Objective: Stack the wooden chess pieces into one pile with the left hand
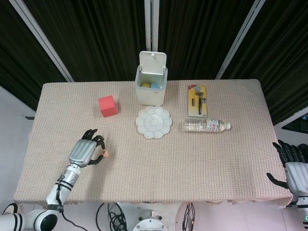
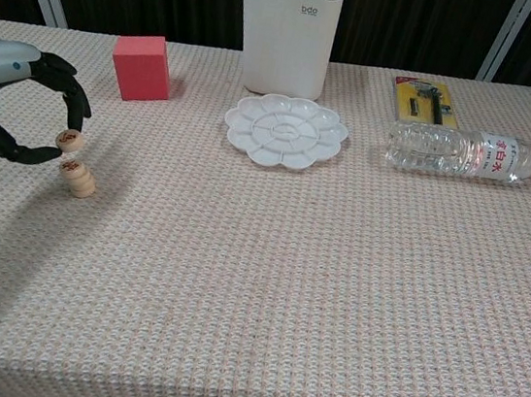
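Fingers: the left hand [image 2: 9, 101] pinches one wooden chess piece [image 2: 70, 139] between thumb and a fingertip, the other fingers curled in an arc above it.
Just under the pinch: a pile [image 2: 78, 178] of wooden pieces stands on the table [image 2: 264, 286], a touch to the right of the held disc and very close below it; whether they touch I cannot tell.
Step in hand: the carry is about over, I judge, and this is the line-up before setting the piece on top.
Next move: it calls for a small shift right to centre over the pile, a gentle lowering, then parting the fingers without nudging the stack.
Risk: an off-centre drop could tip the pile.
Further out from the fingers: red block [image 2: 142, 67], white palette [image 2: 285, 131], white bin [image 2: 288, 30], water bottle [image 2: 467, 153], carded tool pack [image 2: 426, 99].
Right hand [image 1: 294, 168]: well away at the table's edge, fingers spread, holding nothing.
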### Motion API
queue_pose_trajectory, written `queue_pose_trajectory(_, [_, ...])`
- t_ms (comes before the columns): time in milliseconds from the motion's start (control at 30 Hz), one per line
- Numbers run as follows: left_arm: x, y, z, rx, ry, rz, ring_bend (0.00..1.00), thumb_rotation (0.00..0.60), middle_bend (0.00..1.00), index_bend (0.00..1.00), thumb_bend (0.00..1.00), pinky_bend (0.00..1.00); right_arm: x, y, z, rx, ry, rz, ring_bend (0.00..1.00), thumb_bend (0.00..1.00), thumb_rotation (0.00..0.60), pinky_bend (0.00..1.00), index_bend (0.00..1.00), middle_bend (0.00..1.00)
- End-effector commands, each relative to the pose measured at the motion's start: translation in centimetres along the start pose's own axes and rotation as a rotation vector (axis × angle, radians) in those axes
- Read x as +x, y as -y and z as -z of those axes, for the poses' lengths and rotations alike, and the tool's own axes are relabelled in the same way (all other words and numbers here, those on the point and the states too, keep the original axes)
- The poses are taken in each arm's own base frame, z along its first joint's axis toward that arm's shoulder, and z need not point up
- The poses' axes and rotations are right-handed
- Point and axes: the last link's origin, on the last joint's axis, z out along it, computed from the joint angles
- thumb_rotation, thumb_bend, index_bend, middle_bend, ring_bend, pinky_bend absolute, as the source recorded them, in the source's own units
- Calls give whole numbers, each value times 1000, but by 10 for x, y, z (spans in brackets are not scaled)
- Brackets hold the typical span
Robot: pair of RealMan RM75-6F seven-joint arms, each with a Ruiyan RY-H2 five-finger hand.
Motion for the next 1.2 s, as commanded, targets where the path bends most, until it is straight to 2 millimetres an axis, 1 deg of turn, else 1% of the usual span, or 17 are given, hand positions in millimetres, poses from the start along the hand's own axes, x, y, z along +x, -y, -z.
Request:
queue_pose_trajectory(33, [-7,5,-1,6,6,11,0,600,248,507,349,0,1,0,0,1,-1,3,0,147,600,0,0,0])
queue_pose_trajectory(200, [-14,11,-3,19,11,25,0,600,253,503,349,0,2,0,0,-4,-5,0,0,147,600,0,0,0])
queue_pose_trajectory(433, [-20,12,-5,26,23,15,0,600,253,499,349,0,1,-2,1,-10,-1,0,0,146,600,0,0,0])
queue_pose_trajectory(1033, [-23,14,-7,38,22,17,0,600,253,487,349,0,0,-4,1,-16,4,1,0,146,600,0,0,0])
queue_pose_trajectory(1200, [-23,14,-6,36,29,19,0,600,251,449,349,0,-1,-3,2,-16,9,1,0,147,600,0,0,0])
